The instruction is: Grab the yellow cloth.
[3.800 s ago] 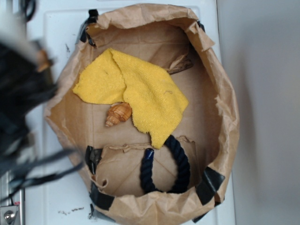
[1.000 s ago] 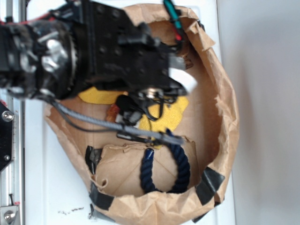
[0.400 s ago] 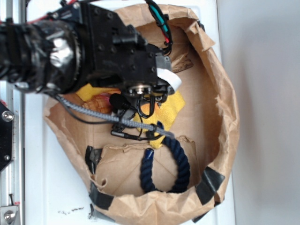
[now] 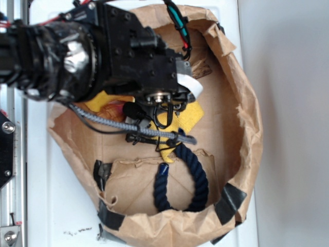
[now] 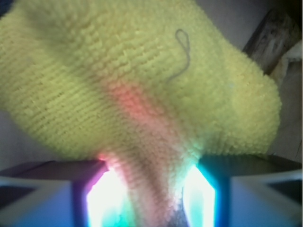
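**Cloth pinched between the fingers, lift not yet shown**

The yellow cloth (image 4: 189,114) is found on the floor of a brown paper bag (image 4: 247,118) that stands open on a white table (image 4: 56,206). In the exterior view most of the cloth is hidden beneath the black arm and wrist of the robot; only a yellow patch to the right of the wrist, a tip just above the rope and a sliver at the left are left in sight. A dark blue rope loop (image 4: 198,177) is seen just below the cloth, its upper end touching or very near the yellow tip. An orange-brown shell (image 4: 110,110) is partly glimpsed under the arm, beside the cloth.

In the wrist view the matter is settled more clearly. The gripper (image 5: 150,189) is closed around a raised ridge of the cloth (image 5: 142,85): a fold of the yellow terry is drawn down between the two glowing fingers (image 5: 102,196), and the fabric is bunched and narrowed where it passes between them. The fingers are thus pressed in on the cloth, not spread.

As far as can be judged, the reach and the closing of the grip are done. Whether the hold is firm enough cannot be told from the pictures, and the cloth appears to lie low in the bag. What is left, by this reading, is for the cloth to be raised clear of the bag floor, the rope and the shell.
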You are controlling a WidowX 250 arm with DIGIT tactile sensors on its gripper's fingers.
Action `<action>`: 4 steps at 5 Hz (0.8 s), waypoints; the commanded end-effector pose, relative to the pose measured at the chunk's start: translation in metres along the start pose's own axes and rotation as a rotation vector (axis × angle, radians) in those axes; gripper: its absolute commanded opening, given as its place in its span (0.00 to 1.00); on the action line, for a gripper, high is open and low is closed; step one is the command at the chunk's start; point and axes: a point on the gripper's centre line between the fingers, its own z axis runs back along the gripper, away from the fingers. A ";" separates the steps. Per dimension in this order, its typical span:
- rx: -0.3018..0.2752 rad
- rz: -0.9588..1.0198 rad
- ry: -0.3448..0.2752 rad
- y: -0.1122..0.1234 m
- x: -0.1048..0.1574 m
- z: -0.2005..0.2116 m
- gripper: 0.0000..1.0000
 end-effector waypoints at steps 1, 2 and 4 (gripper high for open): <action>0.007 0.012 -0.043 0.007 0.013 0.013 0.00; 0.001 0.019 -0.058 0.006 0.013 0.024 0.00; -0.029 0.068 -0.116 0.000 0.000 0.089 0.00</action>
